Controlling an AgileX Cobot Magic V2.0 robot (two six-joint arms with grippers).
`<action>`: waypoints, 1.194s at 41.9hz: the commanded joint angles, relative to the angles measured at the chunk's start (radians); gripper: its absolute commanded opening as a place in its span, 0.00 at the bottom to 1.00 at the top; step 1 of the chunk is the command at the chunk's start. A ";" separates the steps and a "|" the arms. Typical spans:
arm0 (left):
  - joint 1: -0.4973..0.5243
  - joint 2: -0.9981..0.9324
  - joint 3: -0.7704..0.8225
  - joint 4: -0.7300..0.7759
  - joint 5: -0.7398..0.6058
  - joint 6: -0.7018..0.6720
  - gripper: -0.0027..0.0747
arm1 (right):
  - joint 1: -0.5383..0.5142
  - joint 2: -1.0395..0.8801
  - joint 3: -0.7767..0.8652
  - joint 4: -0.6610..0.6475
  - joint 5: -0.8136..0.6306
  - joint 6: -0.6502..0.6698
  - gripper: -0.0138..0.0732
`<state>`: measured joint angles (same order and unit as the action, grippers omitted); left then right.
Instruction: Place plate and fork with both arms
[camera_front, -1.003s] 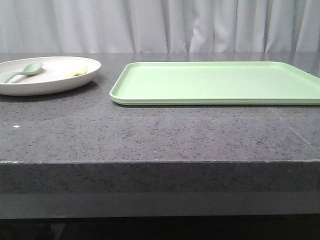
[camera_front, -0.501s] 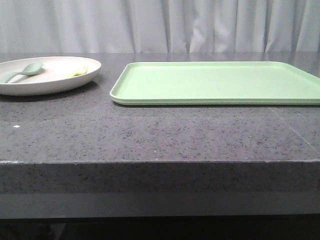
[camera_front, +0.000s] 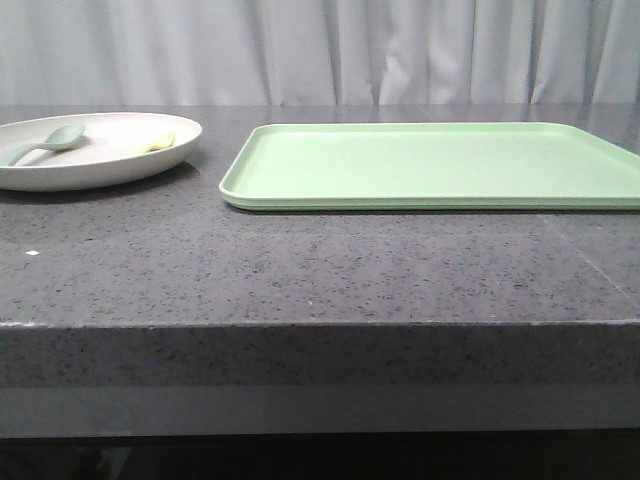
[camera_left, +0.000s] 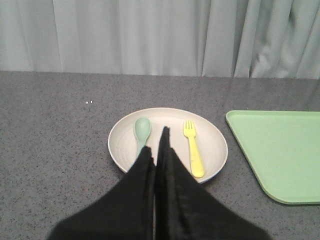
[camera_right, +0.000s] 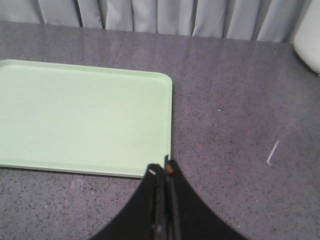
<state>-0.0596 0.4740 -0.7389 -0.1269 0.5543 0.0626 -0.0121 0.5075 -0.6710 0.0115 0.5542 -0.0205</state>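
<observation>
Apparently nothing has shifted over the last second: in the front view the plate (camera_front: 95, 150), the two utensils in it and the light green tray (camera_front: 430, 165) lie just where they lay before, and neither arm has come into that view.

Seen from the left wrist, the left hand (camera_left: 159, 145) has its two black fingers pressed together with no gap between them, gripping nothing. It hangs over the near side of the plate (camera_left: 167, 145), and its tips overlap the plate's middle between the two utensils; they are well above the surface.

Seen from the right wrist, the right hand (camera_right: 165, 170) is likewise closed and holds nothing. It sits above the grey speckled desk (camera_right: 235, 100), just off the near right corner of the tray (camera_right: 85, 115).

The plate is round, shallow and cream coloured, with a low raised rim and a matte finish. It rests on the desk (camera_front: 300, 270) at the left, just beside the tray and not touching it. The fork (camera_left: 193, 148) is small and pale yellow with short tines; it lies flat in the tray-side half of the plate, tines pointing away from the robot. A pale teal spoon (camera_left: 142, 131) lies in the other half, well apart from the fork.
</observation>
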 joint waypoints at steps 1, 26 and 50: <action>-0.008 0.045 -0.035 -0.010 -0.072 -0.010 0.01 | 0.003 0.032 -0.029 -0.012 -0.071 -0.003 0.08; -0.008 0.092 -0.035 0.022 -0.110 -0.011 0.30 | 0.003 0.042 -0.029 -0.012 -0.071 -0.002 0.44; -0.008 0.092 -0.035 0.070 -0.134 -0.011 0.81 | 0.004 0.042 -0.029 -0.023 -0.070 -0.002 0.88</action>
<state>-0.0596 0.5574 -0.7389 -0.0511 0.5107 0.0626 -0.0100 0.5399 -0.6710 0.0000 0.5581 -0.0205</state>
